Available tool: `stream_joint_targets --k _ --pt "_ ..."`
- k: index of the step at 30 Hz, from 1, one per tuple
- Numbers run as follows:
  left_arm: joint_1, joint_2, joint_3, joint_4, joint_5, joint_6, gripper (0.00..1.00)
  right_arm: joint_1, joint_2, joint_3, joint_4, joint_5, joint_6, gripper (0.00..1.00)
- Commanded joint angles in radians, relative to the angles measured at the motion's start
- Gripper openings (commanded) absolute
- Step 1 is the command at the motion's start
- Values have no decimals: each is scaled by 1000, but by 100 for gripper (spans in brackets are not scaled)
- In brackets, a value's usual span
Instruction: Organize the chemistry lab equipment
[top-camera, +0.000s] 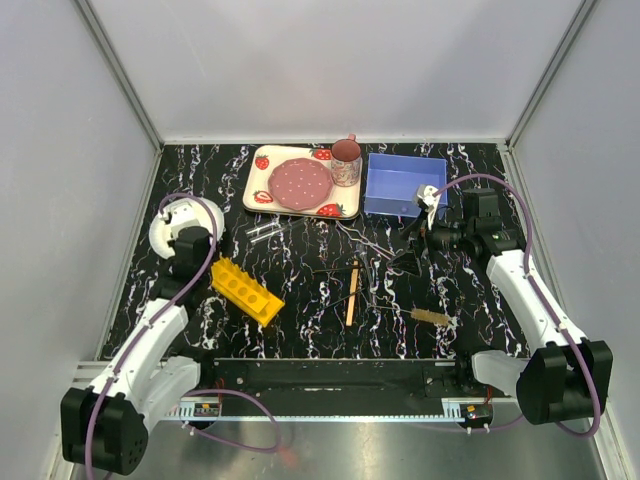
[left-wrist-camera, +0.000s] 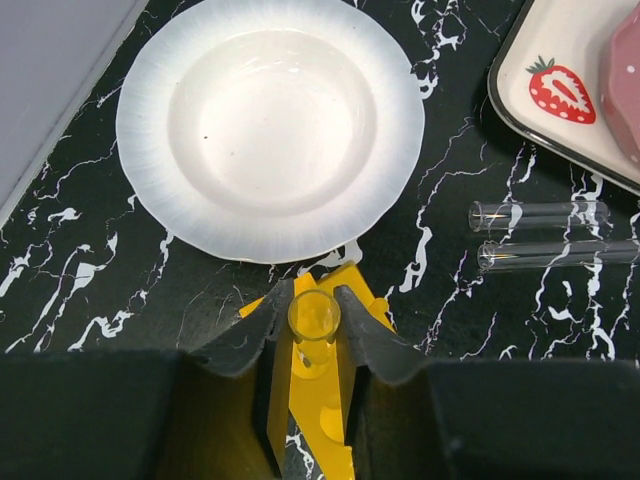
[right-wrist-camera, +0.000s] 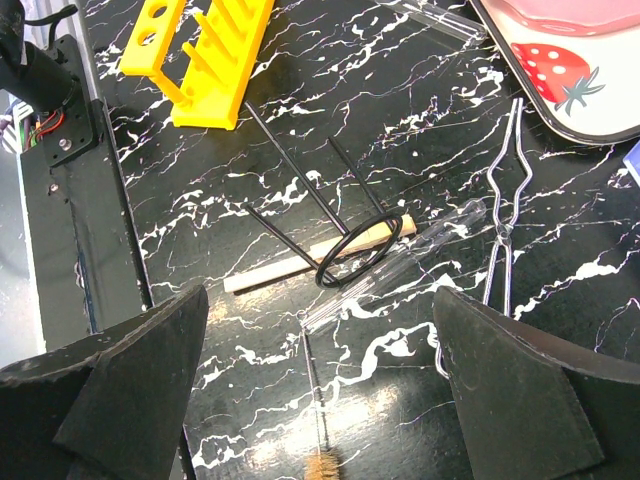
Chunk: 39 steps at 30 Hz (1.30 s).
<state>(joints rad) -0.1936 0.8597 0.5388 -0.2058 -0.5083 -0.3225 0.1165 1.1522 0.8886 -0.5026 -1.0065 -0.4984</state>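
Left claw (left-wrist-camera: 314, 292): clamped on a tube (left-wrist-camera: 314, 318), held over the rack (left-wrist-camera: 325, 425).
Right claw (right-wrist-camera: 320, 300): spread wide, nothing gripped.
Loose tubes (left-wrist-camera: 540, 215): laid at 2 o'clock of Left claw.

No word, number, label or brand mark can be read on anything in view. The nearest thing to a sign is the red strawberry print (left-wrist-camera: 558, 88) on the tray (left-wrist-camera: 540, 40), up and to the right of the left pincer (left-wrist-camera: 314, 305). The same print shows on the tray's rim up and to the left of the right pincer (right-wrist-camera: 320, 300).
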Motion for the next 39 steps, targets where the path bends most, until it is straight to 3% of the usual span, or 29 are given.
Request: stream_joint_targets --k 1,6,10,17,26,33,39 --pt "-12 -10 -7 60 -56 -21 28 -5 -5 12 -2 -12 -25 100" --pt "-13 -51 16 10 -68 -30 50 -3 -2 12 -8 -12 -34 100" --pt "-12 -115 44 -43 -68 -30 73 -5 -8 10 -19 -21 -51 100" --pt "-12 -220 101 -116 -23 23 99 -5 -16 0 -30 -37 -80 100" --pt "-12 -258 177 -182 209 73 99 -5 52 87 -99 -32 -65 100" --pt "-12 -266 239 -259 396 53 99 34 184 219 -350 14 -113 100" --pt "-12 -310 248 -282 553 16 99 100 286 254 -323 218 9 100"
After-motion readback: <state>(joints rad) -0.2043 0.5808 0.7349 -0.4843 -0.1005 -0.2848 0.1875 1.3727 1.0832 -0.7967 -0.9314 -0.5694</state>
